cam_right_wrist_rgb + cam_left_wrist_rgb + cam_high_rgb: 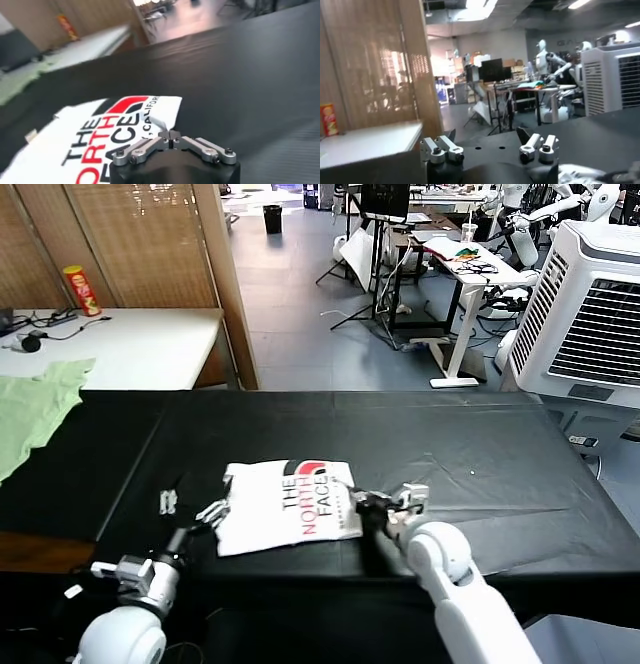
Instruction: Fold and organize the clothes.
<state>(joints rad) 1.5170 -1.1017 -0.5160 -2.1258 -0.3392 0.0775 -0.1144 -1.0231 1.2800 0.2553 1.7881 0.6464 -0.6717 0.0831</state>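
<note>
Fingers of right gripper (pixel 170 135) pinched shut on T-shirt (pixel 285 506) edge (print facing up); left gripper (pixel 210 512) fingers spread wide, empty, at opposite edge.

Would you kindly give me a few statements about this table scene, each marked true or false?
1. The white T-shirt lies folded on the black table. True.
2. The shirt's print faces down. False: the lettering faces up.
3. The right claw is shut at the shirt's edge. True.
4. The left claw is shut on the shirt. False: it is open, beside the shirt.
5. The green garment covers the shirt. False: it lies apart, at the table's far left.
</note>
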